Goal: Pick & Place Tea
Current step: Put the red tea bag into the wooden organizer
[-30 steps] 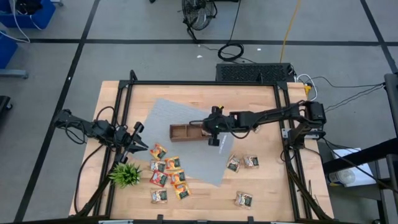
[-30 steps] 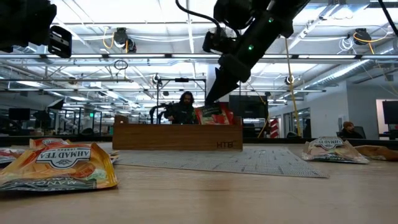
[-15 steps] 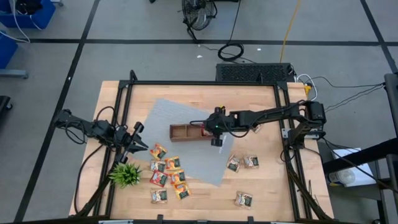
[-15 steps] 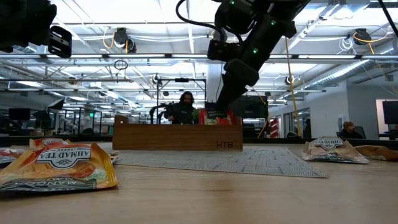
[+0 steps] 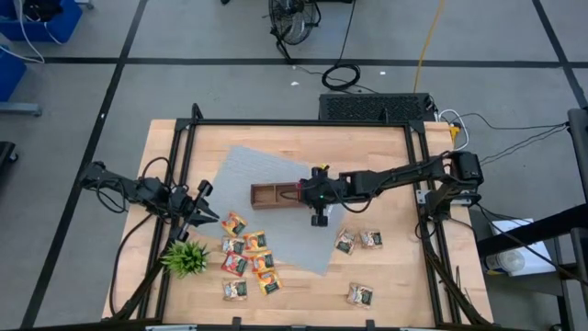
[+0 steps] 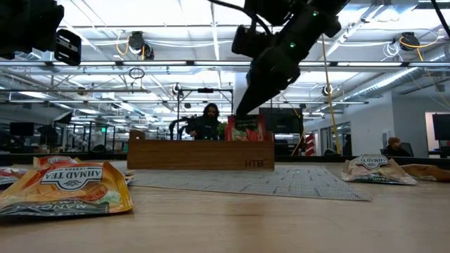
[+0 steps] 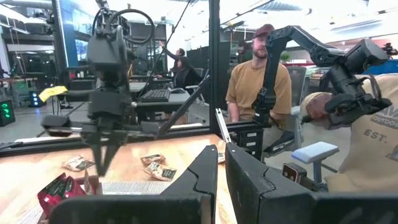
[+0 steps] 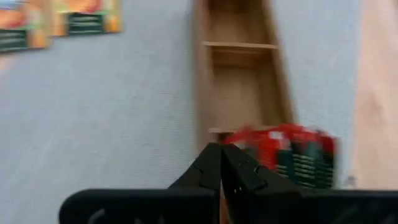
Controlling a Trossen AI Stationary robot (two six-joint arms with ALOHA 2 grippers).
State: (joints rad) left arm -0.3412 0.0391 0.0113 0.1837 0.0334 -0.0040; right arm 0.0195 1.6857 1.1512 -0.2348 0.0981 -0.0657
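Right gripper (image 8: 221,163) above wooden tray (image 8: 239,81)

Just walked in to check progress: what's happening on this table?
The right gripper, jaws shut and holding nothing, hovers over the right end of the wooden tray, where red tea sachets stand. More sachets lie loose on the table. The left gripper waits near the plant, jaws shut.

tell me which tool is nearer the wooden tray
Right. The right tool is at the wooden tray's right end, above its red tea sachets. The left tool waits off the mat's left edge, beside the green plant.
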